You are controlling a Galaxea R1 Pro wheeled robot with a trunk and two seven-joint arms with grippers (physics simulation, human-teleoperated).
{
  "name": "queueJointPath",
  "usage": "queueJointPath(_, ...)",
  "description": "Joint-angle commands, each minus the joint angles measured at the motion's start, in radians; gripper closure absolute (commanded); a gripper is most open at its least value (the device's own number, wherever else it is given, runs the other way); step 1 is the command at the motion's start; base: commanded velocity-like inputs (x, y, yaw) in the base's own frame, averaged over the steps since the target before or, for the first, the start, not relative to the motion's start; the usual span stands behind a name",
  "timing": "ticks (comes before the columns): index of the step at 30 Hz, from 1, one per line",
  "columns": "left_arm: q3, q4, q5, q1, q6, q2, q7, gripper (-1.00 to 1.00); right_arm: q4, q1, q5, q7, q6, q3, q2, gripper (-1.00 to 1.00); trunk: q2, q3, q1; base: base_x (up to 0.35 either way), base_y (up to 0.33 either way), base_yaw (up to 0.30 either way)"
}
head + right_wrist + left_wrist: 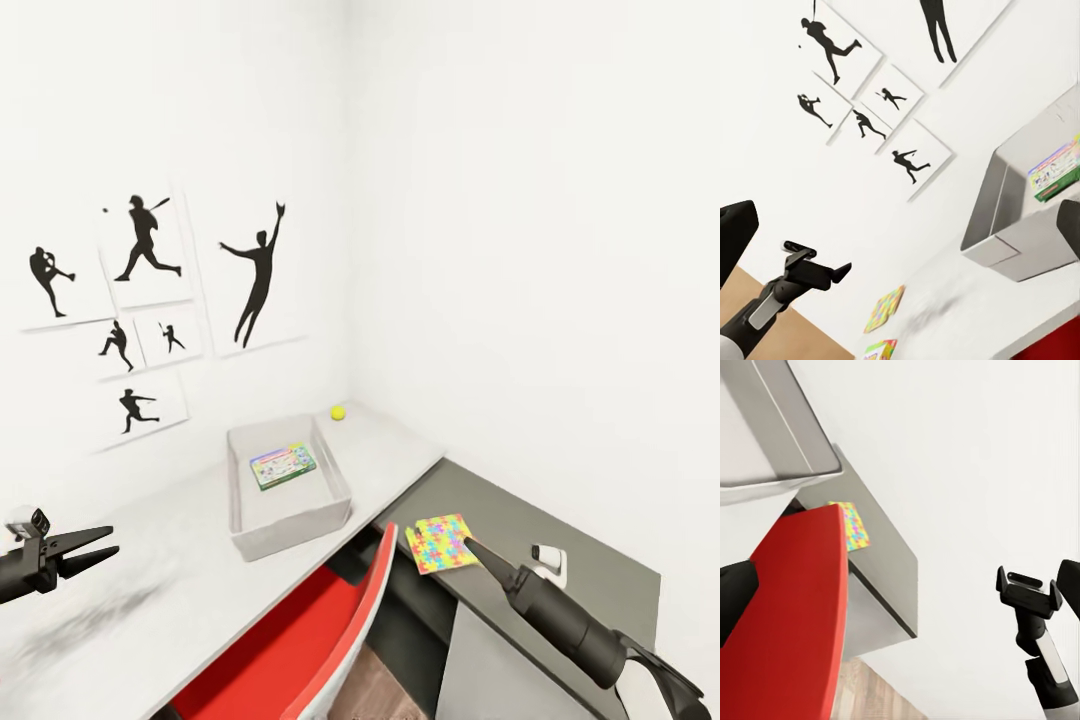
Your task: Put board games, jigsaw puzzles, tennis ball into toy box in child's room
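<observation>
Toy box (288,487) on white table (180,560) holds one board game (283,466); right gripper (462,541) is clear of jigsaw puzzle (443,542) near box, tennis ball (338,411) waits behind it, left gripper (100,548) spread, empty.

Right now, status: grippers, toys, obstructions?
Left gripper open, empty. Right gripper in the air, away from multicoloured jigsaw square on dark grey side surface. Grey toy box holds one green-edged flat game box. Red chair back close below.

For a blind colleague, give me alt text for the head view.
A grey toy box holding one board game sits on a white table, a tennis ball behind it. The right gripper appears in front of a jigsaw puzzle on the darker desk.
</observation>
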Motion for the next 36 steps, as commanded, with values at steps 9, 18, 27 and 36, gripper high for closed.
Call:
queueJointPath(9,0.000,0.000,-0.001,0.000,0.011,0.000,-0.004,-1.00,0.012,-0.001,-0.005,0.000,0.007,-0.002,0.000,-1.00,-0.001,0.009,0.000,-0.114,0.000,-0.232)
queueJointPath(18,0.000,0.000,-0.001,0.000,0.011,0.000,-0.004,-1.00,0.018,-0.001,-0.005,0.000,0.007,-0.002,0.000,-1.00,-0.001,0.018,0.000,-0.036,0.000,-0.232)
queueJointPath(27,0.000,0.000,-0.001,0.000,0.011,0.000,-0.004,-1.00,0.020,-0.001,-0.005,-0.001,0.007,-0.002,0.000,-1.00,-0.001,0.027,0.000,-0.043,0.000,-0.232)
queueJointPath(36,0.000,0.000,-0.001,0.000,0.011,0.000,-0.004,-1.00,0.024,-0.001,-0.005,0.000,0.007,-0.002,0.000,-1.00,-0.001,0.036,0.000,-0.057,0.000,-0.232)
